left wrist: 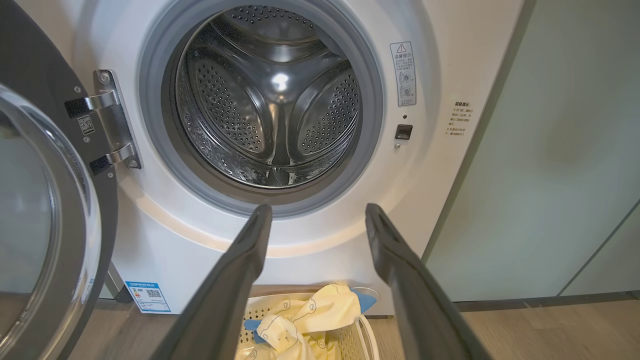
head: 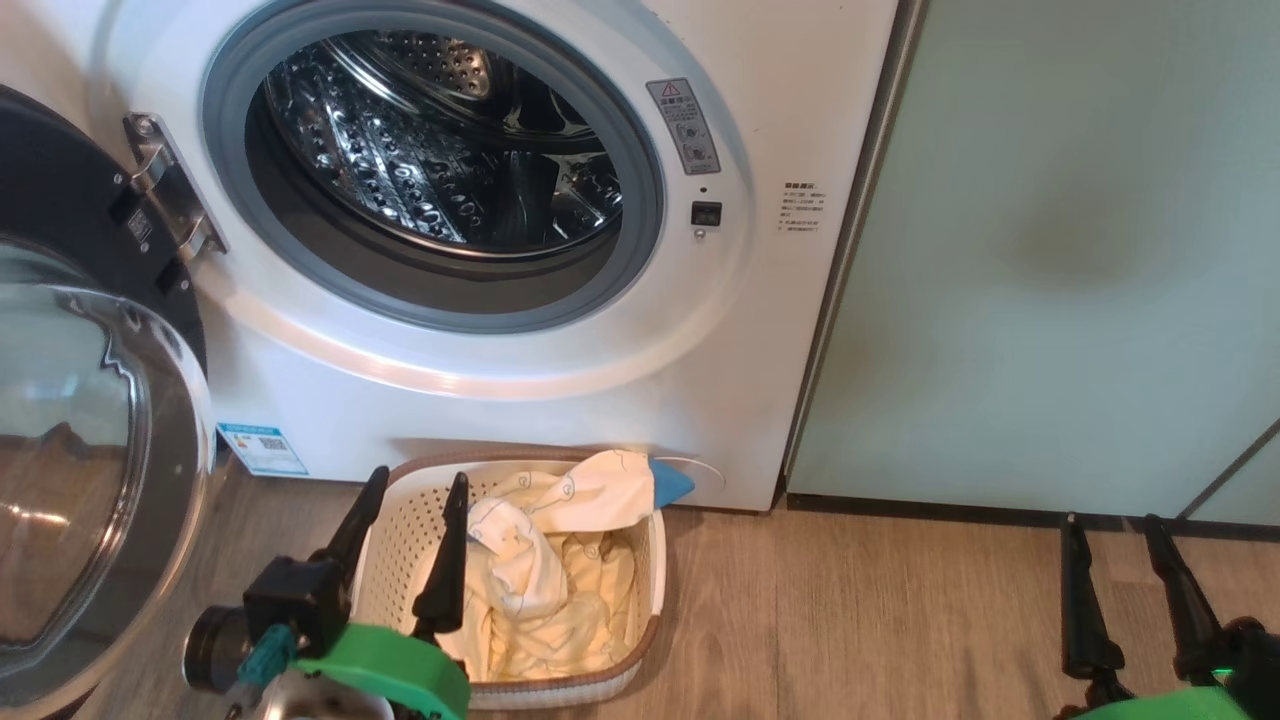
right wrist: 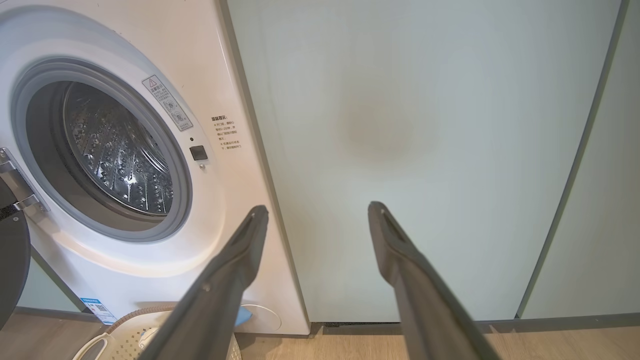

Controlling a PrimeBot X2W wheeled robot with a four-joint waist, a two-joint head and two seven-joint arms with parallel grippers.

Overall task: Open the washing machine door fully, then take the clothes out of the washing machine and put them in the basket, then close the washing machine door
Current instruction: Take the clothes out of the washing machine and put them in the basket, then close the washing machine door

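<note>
The left hand (head: 416,488), fingers (head: 445,560) spread wide and holding nothing, hangs over the near left corner of the basket (head: 560,692); the right hand (head: 1113,525), equally wide and empty, hangs well to the right above the floor (head: 850,620). The basket stands on the floor at the foot of the washing machine (head: 560,400), long axis running from left to right, the clothes (head: 550,580) heaped inside with a blue tip (head: 672,485) pointing right over its far rim. The washing machine door (head: 90,450) stands swung out leftward.
</note>
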